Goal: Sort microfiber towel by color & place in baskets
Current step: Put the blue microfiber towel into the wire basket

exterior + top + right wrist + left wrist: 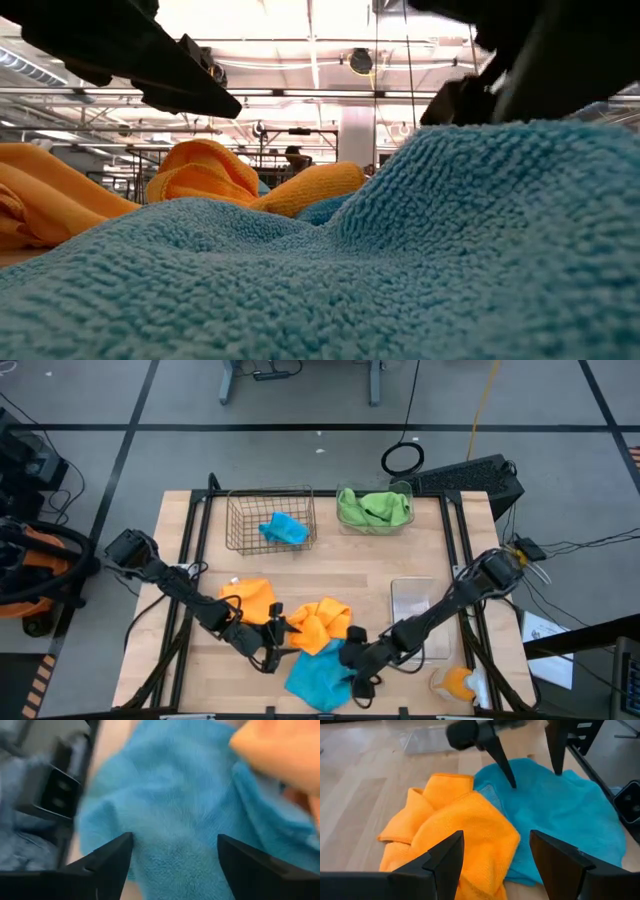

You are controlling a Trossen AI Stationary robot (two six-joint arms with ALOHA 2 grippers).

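Right pincer (352,678) hangs over the blue towel (318,678) at the near edge of the desk (420,550), its two fingers spread apart and clamped on nothing; the right wrist view shows blue pile filling the gap between them, and the left wrist view shows the same fingers (506,767) from the other side, their tips just above or on the cloth, which I cannot tell. Left pincer (276,643) sits just beside it, also spread, with an orange towel (318,624) under its fingers (442,857) and nothing gripped. Only the high view gives the whole layout: a second orange towel (252,598) lies under the left arm, the wire basket (270,520) at the far side holds a blue towel (284,528), the clear bin (375,510) next to it holds a green towel (374,507), and another clear bin (418,610) stands beside the right arm, with nothing visible inside. An orange bundle (455,682) lies at the near right corner. The low view sees almost none of this; blue towel pile fills it, orange folds (205,165) rise behind, and beyond them a hall with ceiling lights and shelving. The desk is pale wood with a dark frame, on a grey floor crossed by dark lines, cables trailing at both sides.
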